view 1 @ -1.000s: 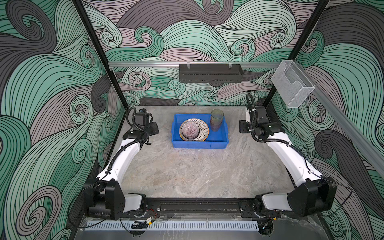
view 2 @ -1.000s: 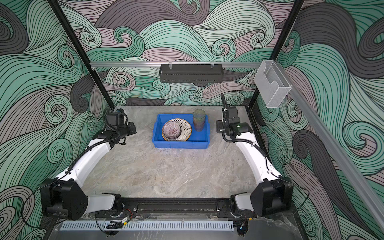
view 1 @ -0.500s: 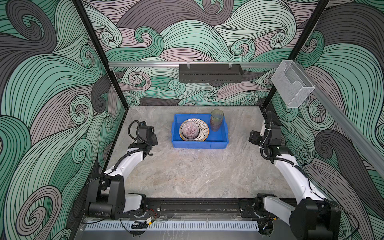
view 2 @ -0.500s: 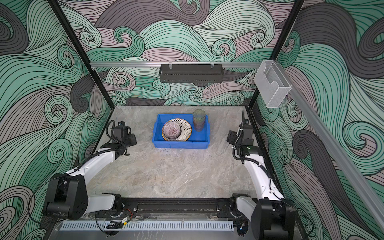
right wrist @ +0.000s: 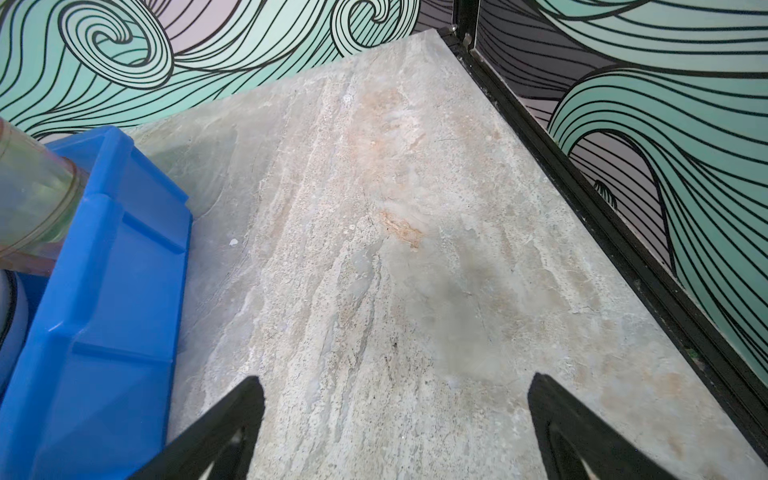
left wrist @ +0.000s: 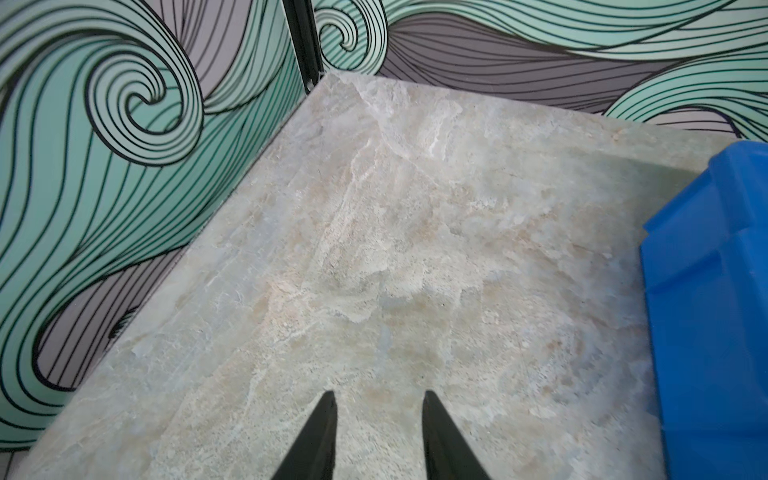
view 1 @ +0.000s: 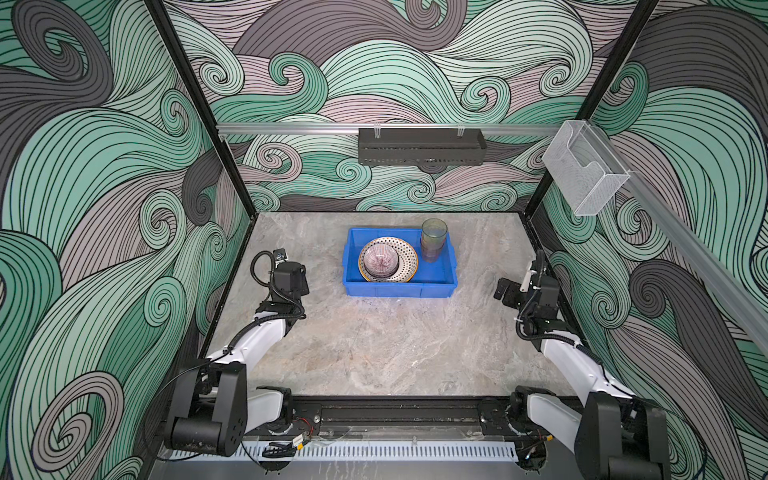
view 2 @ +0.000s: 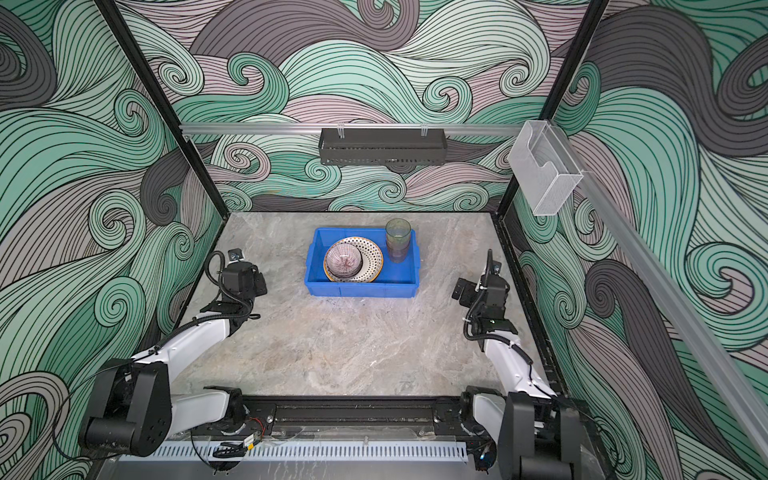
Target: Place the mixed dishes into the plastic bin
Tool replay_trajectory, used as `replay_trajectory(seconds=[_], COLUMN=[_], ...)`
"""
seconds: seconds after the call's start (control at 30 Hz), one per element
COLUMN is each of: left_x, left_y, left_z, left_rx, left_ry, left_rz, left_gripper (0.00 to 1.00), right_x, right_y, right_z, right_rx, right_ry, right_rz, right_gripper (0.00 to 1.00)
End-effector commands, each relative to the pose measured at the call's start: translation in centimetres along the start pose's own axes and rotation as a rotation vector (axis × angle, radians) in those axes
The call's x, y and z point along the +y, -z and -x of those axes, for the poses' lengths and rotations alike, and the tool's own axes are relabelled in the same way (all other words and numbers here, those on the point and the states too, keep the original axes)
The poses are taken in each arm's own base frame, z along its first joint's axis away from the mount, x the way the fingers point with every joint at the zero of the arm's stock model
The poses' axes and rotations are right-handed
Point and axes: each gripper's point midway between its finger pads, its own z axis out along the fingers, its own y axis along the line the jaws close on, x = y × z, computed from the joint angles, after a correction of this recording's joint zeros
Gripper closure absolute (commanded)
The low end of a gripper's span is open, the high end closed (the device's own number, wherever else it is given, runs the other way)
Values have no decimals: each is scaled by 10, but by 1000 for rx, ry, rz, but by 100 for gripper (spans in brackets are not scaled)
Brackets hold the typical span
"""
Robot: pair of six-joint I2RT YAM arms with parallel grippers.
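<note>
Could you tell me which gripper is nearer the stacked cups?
Right. The right gripper hangs just off the right end of the blue bin, where the stacked cups stand; the left gripper is off the opposite end, farther away.

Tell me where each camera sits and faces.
Both top views: high over the near edge, looking down at the blue bin; left arm, right arm show.
Left wrist: behind the left claw, parted, facing a far table corner.
Right wrist: behind the right claw, wide open, facing the other far corner.
Shared: both wrist views catch the bin.
</note>
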Motion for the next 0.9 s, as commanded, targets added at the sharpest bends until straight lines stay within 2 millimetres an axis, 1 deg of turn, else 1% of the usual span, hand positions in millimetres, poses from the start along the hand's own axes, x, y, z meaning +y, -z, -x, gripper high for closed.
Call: replay_trajectory(seconds=[0.0, 0.07, 0.2, 0.33, 0.47, 0.53, 0.57, 0.63, 0.7, 0.73, 0.8, 0.83, 0.87], left_x=[7, 5, -8, -11, -12, -13, -13, -13, -12, -12, -13, -13, -13], left_y=[-1, -5, -16, -25, -36, -45, -48, -50, -51, -52, -52, -53, -53], left_z=[7, 3, -3, 1, 4, -4, -7, -7, -12, -18, -16, -15, -16], left_rx=[-61, -73, -81, -98, -120, -94, -91, -88, -83, -83, -142, -135, -103], left_ry=[-23, -42, -116, -141, -125, -121, -118, -108, -82, -76, -82, -85, -77], left_rz=[26, 18, -36, -34, -47, -57, -59, -84, -114, -125, -135, -137, -133], left_gripper=[63, 63, 62, 62, 61, 61, 61, 60, 60, 60, 59, 59, 59], right_x=[-3, -3, 3, 10, 18, 22, 25, 31, 42, 48, 60, 65, 68], right_y=[0, -5, -21, -35, -48, -53, -53, -52, -48, -46, -44, -42, -43], right_z=[23, 23, 22, 23, 21, 20, 19, 18, 15, 13, -1, 0, 1], right_rx=[-124, -141, -168, -186, -182, -175, -167, -172, -194, -216, -265, -313, -320], right_ry=[6, 6, 12, 22, 27, 39, 49, 68, 117, 147, 226, 248, 264], right_rz=[-9, -13, 21, 60, 96, 118, 134, 162, 193, 204, 203, 197, 189], right_gripper=[1, 1, 1, 1, 1, 1, 1, 1, 1, 1, 1, 1, 1])
